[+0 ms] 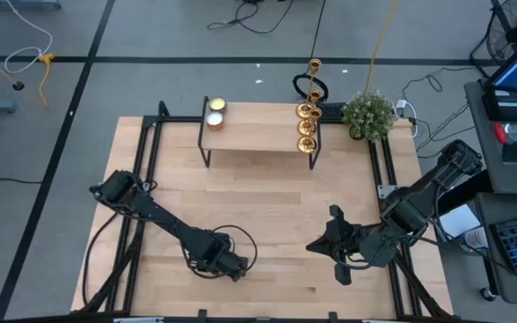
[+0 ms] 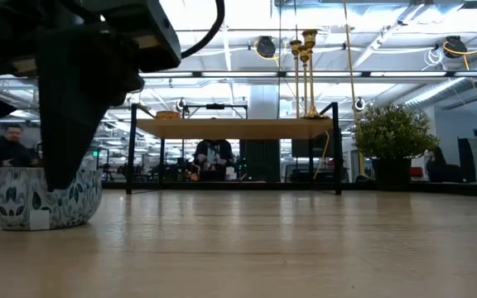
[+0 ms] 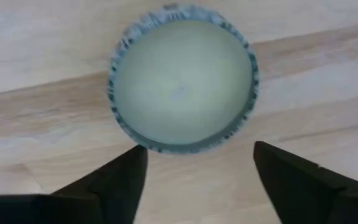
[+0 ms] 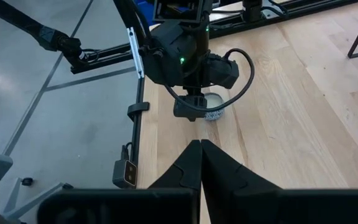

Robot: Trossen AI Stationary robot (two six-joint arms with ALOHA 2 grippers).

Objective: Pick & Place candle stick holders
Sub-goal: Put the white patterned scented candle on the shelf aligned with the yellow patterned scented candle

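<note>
The gold holders (image 1: 307, 126) are standing in a row on the right end of the little shelf (image 1: 249, 135) at the far side of the table (image 1: 267, 215); in the low view they are showing as tall thin sticks (image 2: 305, 70) on top of that shelf. They are looking like hard, shiny metal, so they are likely stiff and a bit slippery; they are tall and thin, so they may tip over with a bump. The thin stem near the middle is looking like the best spot to pinch, with the fingers on both sides.

The left gripper (image 3: 197, 171) is hanging low over a small bowl candle (image 3: 183, 84) near the front of the table; its fingers are standing wide apart and holding nothing; the candle is sitting just past the tips. The right gripper (image 4: 200, 163) is waiting near the front right of the table, well away from the shelf; its fingers are pressed together and empty.

A small white tag (image 2: 38, 219) is sitting on the bowl's side; no words can be read on it, and no brand names are showing anywhere.
</note>
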